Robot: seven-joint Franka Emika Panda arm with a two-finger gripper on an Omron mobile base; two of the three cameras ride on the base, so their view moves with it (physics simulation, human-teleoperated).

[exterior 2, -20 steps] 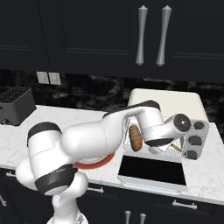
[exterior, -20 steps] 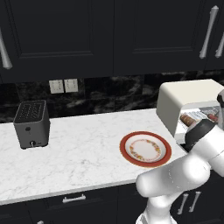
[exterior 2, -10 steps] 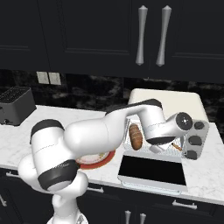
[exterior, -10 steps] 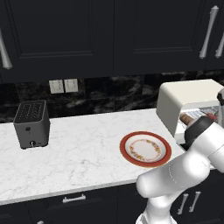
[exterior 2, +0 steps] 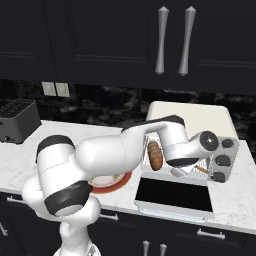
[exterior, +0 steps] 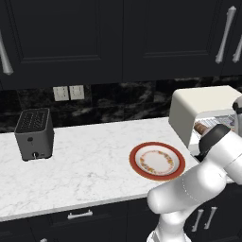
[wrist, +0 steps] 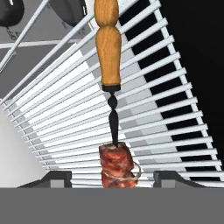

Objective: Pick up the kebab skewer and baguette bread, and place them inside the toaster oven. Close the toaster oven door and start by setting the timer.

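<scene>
On the marble counter (exterior: 94, 165) the dark slot toaster (exterior: 34, 134) stands far left and the red-rimmed plate (exterior: 157, 161) sits bare at centre, while the white arm reaches right into the toaster oven (exterior 2: 192, 116), whose door (exterior 2: 172, 196) lies folded down flat in front of it. In the right base view the baguette bread (exterior 2: 155, 155) rests on the left of the wire rack (wrist: 175, 113), its length running front to back, with the hand just to its right. In the hand view the kebab skewer (wrist: 108, 65) lies on the rack bars directly ahead of the gripper (wrist: 113, 179), its long axis running from 6 o'clock to 12 o'clock: the red meat chunk sits nearest, between the finger tips, the thin dark stick runs up from it, and the turned wooden handle points away at 12. The jaws stand spread, each finger tip (wrist: 168, 178) well clear of the meat at 3 and 9 o'clock, gripping nothing. Both foods appear to be in the oven, so the coming move is likely a pull-back up and out toward 2 to 3 o'clock, across the skewer's own line, before the hand goes down to the door's front edge.
</scene>
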